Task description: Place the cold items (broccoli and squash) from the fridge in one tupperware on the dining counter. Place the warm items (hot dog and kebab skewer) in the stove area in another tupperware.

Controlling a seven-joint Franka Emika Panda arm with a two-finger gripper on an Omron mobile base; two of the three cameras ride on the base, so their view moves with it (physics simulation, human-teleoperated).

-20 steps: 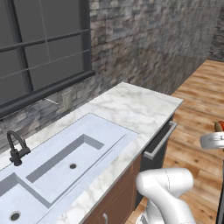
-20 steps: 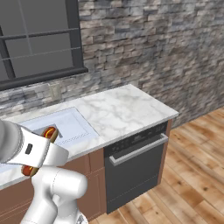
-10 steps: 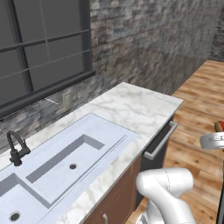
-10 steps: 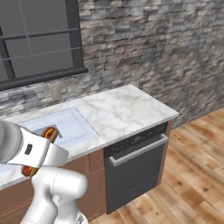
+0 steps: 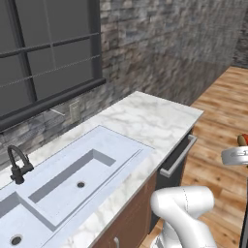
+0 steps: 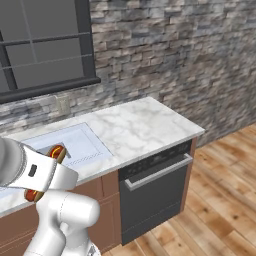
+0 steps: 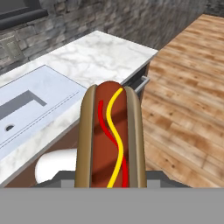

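Marble counter (image 5: 145, 116) with its sink (image 5: 72, 169) and the dishwasher (image 6: 155, 195) lie below and ahead, while the gripper (image 7: 111, 181), raised clear of them for carrying, pinches the hot dog (image 7: 110, 135) lengthwise, presumably bound for the dark tupperware.

Glossy white rounded arm (image 6: 60, 215) segments, small dark marking

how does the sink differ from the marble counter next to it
The sink is plain pale grey-white with sunken basins and drain holes; the marble counter is flat, white with grey veins. A black faucet stands behind the sink; the counter carries nothing. Both run along the stone wall.
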